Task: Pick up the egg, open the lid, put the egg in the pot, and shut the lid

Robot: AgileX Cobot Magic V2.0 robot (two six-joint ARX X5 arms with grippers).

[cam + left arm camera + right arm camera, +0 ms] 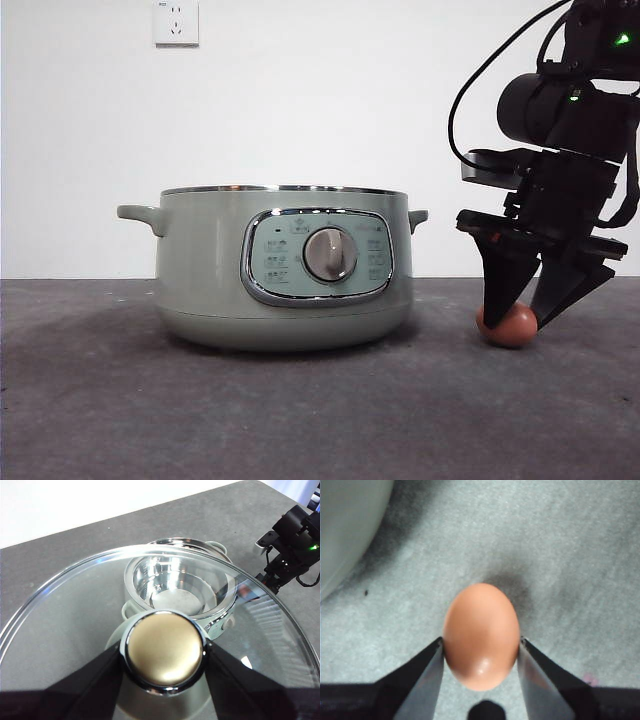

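A bare robotics test bench rather than a working kitchen: a grey table [120, 400] stands against a plain white wall [380, 100] with a single power socket [176, 22]. Black robot arms trailing cables and lit by green indicator lights work around one pot [285, 265], its lid [60, 615] and an egg [508, 326], the only household goods in sight.

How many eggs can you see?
1. The egg sits on the table beside the pot, between the right gripper jaws. None shows inside the pot.
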